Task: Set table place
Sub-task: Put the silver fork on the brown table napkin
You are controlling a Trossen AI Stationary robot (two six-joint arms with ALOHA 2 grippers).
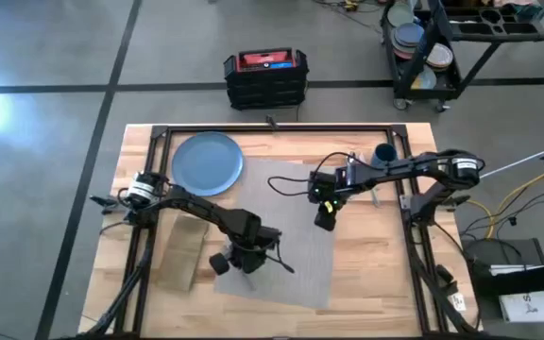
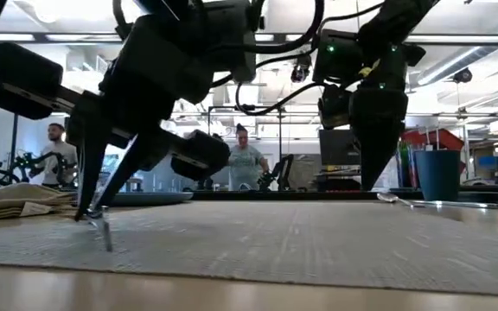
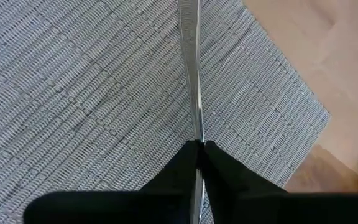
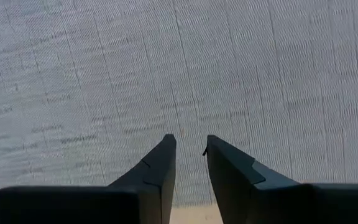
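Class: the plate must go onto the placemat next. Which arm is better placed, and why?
Left, probably: the blue plate lies on its side. But the left gripper holds a utensil; the right gripper is empty.

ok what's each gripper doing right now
left gripper: shut on a silver utensil over the placemat
right gripper: open, holding nothing

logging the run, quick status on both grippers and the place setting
Left gripper shut on a silver utensil, over the placemat. Right gripper open, empty, over placemat. Plate off the mat. Nothing in the way.
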